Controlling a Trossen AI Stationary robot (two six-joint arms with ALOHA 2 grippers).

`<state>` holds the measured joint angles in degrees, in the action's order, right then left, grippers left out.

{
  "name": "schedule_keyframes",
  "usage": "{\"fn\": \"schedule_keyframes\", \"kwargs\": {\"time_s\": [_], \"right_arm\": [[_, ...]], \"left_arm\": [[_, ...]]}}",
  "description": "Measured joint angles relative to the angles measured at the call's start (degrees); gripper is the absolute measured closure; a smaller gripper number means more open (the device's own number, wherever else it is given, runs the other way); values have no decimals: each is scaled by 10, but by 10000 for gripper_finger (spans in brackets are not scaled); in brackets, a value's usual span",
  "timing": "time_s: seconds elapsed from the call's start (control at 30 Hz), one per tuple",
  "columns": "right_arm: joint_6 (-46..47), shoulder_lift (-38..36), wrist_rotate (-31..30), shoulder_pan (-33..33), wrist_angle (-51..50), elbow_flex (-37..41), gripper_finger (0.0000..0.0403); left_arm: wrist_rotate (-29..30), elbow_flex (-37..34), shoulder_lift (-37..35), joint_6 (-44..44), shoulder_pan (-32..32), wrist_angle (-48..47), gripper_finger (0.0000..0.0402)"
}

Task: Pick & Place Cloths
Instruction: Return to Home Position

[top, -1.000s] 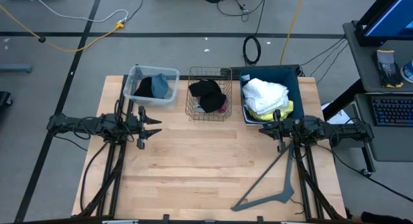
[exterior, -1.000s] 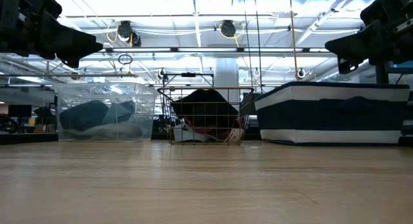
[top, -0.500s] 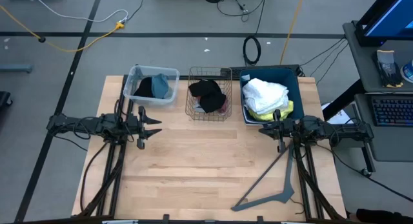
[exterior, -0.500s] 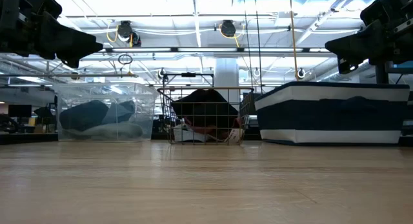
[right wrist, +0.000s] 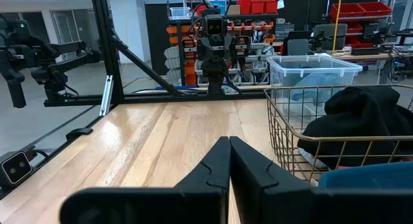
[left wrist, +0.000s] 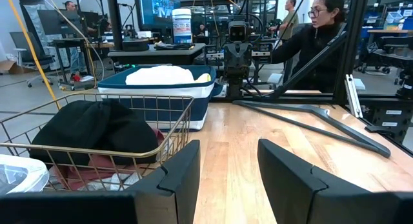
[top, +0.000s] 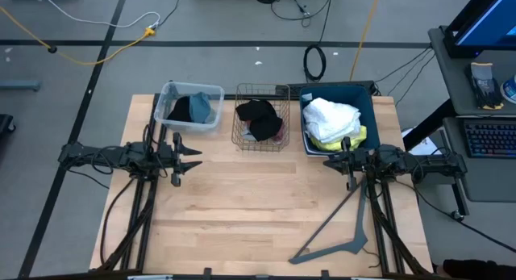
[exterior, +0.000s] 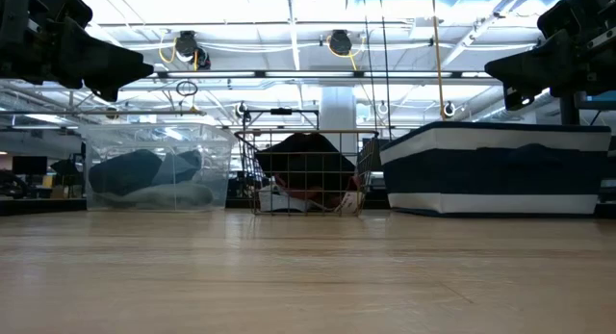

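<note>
Cloths (top: 331,117) lie sorted in the far bins (top: 368,102), so I idle at home — left pincer (left wrist: 229,146) open, right pincer (right wrist: 229,141) closed, both empty.

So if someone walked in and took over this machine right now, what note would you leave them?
Left pincer: open, empty, raised over the table's left side.
Right pincer: shut, empty, raised over the right side.
Cloths: black and blue-grey cloths in the clear bin; black and maroon cloths in the wire basket; white and yellow cloths in the dark blue bin.
Done: no cloth shows loose on the table; only a dark angled frame lies there.
Left: apparently nothing to sort; both arms look parked.
</note>
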<state>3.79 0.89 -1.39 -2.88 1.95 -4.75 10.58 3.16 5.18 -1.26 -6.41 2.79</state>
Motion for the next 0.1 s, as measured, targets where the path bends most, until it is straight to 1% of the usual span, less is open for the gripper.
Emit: {"fn": "schedule_keyframes", "kwargs": {"time_s": [0.1], "right_arm": [[0,0,0,0,0,0,403]], "left_arm": [[0,0,0,0,0,0,245]]}}
